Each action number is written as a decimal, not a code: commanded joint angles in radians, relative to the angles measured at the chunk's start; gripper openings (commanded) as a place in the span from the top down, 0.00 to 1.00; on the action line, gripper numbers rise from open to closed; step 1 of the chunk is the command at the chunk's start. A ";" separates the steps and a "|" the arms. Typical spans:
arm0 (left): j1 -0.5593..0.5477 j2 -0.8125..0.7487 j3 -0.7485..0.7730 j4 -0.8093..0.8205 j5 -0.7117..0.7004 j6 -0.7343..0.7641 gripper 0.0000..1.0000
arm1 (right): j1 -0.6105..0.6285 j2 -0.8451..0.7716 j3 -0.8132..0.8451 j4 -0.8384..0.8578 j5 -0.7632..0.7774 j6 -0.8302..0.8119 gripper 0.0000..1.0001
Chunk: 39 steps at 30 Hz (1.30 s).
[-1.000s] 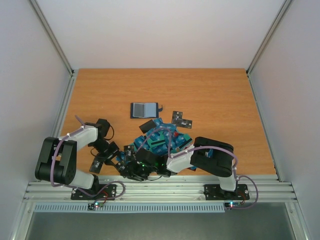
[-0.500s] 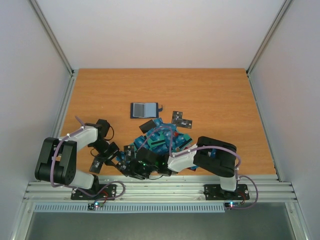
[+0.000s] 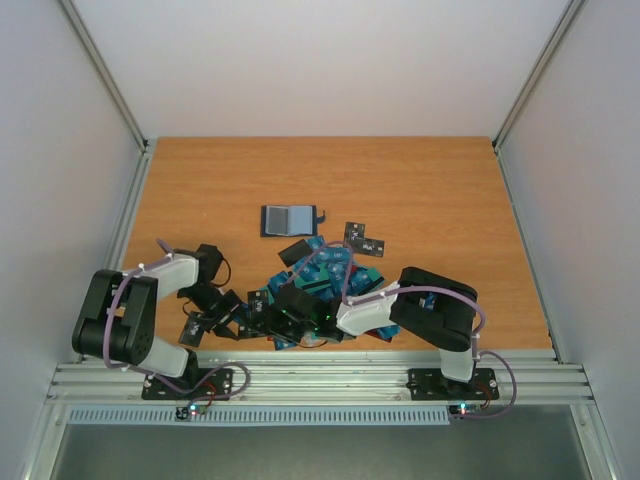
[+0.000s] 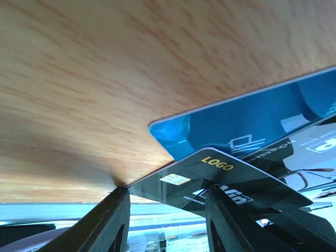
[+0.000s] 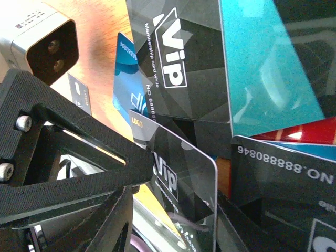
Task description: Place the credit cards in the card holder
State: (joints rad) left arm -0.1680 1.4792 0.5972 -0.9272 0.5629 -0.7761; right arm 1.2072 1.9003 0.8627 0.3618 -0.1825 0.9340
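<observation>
The credit cards (image 3: 328,277) lie in a heap of blue, teal, black and red at the near middle of the table. The card holder (image 3: 288,219) lies open beyond the heap, grey-blue inside up. Both grippers meet at the heap's near left edge. My left gripper (image 3: 232,313) has its jaws apart. A tilted black "LOGO/Vip" card (image 4: 202,170) lies across its fingers (image 4: 105,226), over a blue card (image 4: 252,123). My right gripper (image 3: 292,305) also has its jaws apart. The same black card (image 5: 184,173) stands between them, crossed by a left finger (image 5: 84,157).
Two black cards (image 3: 364,238) lie apart beyond the heap, right of the holder. A black card (image 3: 193,329) lies near the left arm. The metal rail (image 3: 320,378) runs along the table's near edge. The left wrist camera housing (image 5: 39,39) is close to my right gripper.
My right gripper has moved away from the near rail, up into the heap's near edge. My left gripper has shifted slightly right toward it.
</observation>
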 commanded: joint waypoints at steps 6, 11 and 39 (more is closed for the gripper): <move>-0.010 0.034 -0.031 0.104 -0.046 0.026 0.58 | -0.002 0.020 0.020 -0.067 0.038 -0.030 0.78; -0.010 -0.001 -0.019 0.088 -0.047 0.025 0.58 | -0.015 0.014 0.026 -0.082 0.020 -0.040 0.92; -0.010 -0.285 0.585 0.041 0.200 0.496 0.32 | -0.620 -0.381 0.461 -1.126 -0.701 -1.031 0.99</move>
State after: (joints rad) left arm -0.1764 1.1564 1.1343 -1.0111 0.5438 -0.4088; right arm 0.6849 1.5181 1.2335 -0.4957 -0.6781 0.2070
